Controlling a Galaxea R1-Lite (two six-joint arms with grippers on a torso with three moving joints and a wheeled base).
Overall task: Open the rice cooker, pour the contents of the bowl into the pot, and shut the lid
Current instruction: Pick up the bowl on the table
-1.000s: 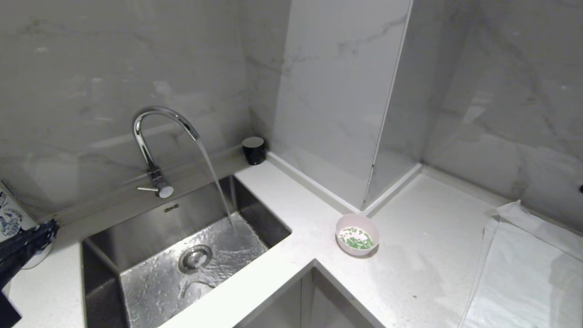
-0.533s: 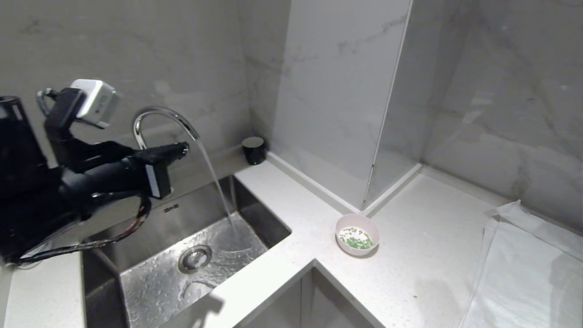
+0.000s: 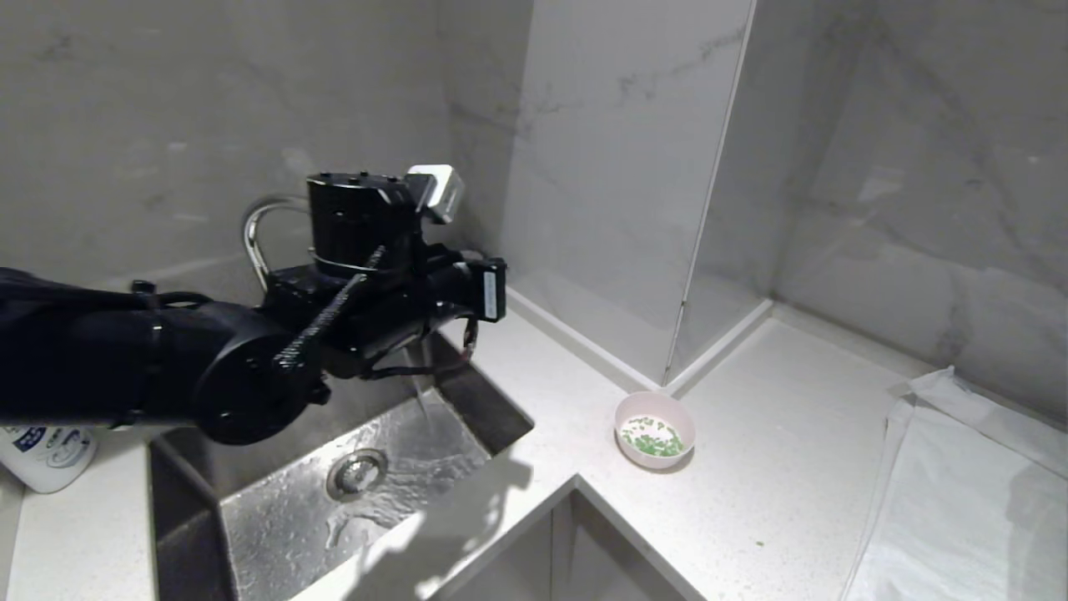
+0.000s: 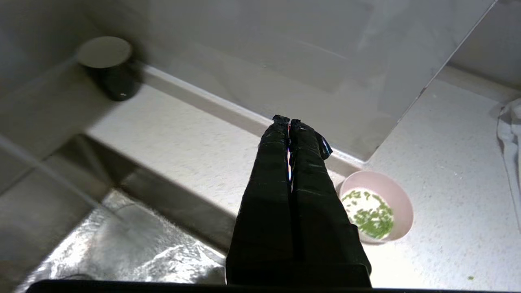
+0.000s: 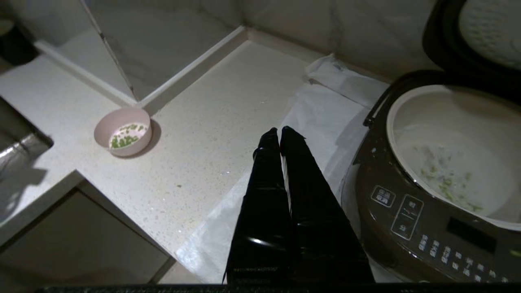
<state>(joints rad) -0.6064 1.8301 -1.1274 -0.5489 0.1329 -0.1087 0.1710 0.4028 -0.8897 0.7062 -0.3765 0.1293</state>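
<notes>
- Left arm's black left gripper [image 4: 289, 120] reaches across over the stainless steel sink [image 3: 250, 534], up in the air above the counter edge; fingers pressed together, nothing between them.
- In the left wrist view its tips point toward the marble wall panel, with the small round pale pink bowl [image 4: 376, 211] just beside the fingers, not touched.
- Black right gripper [image 5: 280, 130] shows only in the right wrist view; it hangs above the white speckled countertop [image 5: 211, 122] and the edge of a white cloth [image 5: 325, 118]; fingers shut tight together, empty.
- Pink bowl [image 3: 655, 430] sits upright on the countertop near the inner corner where the wall panel meets the counter, between sink and cloth.
- Small bright green pieces with white bits [image 3: 652, 436] lie in the bottom of the bowl; a thin layer only.
- Large dark brown rice cooker with front button panel [image 5: 411, 215] stands on the white cloth, well apart from the bowl, just beside the right gripper.
- Cooker's hinged lid [image 5: 480, 24] is raised open, its pale underside facing out.
- Off-white inner pot [image 5: 447, 150] is exposed, with some green and white bits on its floor.
- Chrome curved faucet [image 3: 254, 229] behind the left arm is running; a water stream falls into the sink.
- Small black cylindrical cup [image 4: 106, 67] stands in the counter corner by the wall.
- White bottle with blue print [image 3: 46, 455] stands left of the sink.
</notes>
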